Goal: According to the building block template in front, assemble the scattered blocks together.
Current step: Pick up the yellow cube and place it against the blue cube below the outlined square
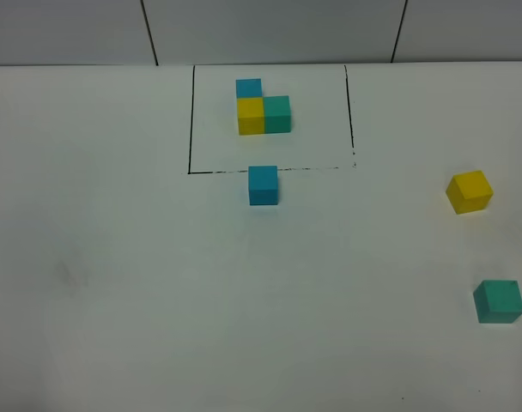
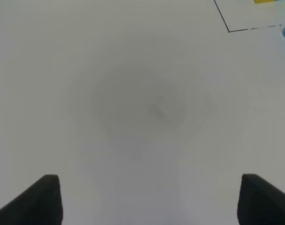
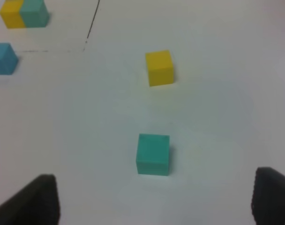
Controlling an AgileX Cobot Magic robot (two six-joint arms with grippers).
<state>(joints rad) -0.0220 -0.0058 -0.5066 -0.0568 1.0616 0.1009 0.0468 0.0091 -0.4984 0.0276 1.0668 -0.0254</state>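
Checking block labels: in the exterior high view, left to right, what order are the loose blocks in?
blue cube → yellow cube → teal-green cube. Building block template left out: it lies directly behind the blue cube.

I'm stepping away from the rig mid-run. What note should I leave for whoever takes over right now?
Left gripper: open, empty, over the table.
Right gripper: open, empty, with the teal cube just ahead of it.
Template: framed, far middle.
Blue cube: at the frame's near line.
Yellow cube and teal cube: on the right, apart from each other.
Done: nothing joined yet.
Left: gather all three cubes into the template's L shape.
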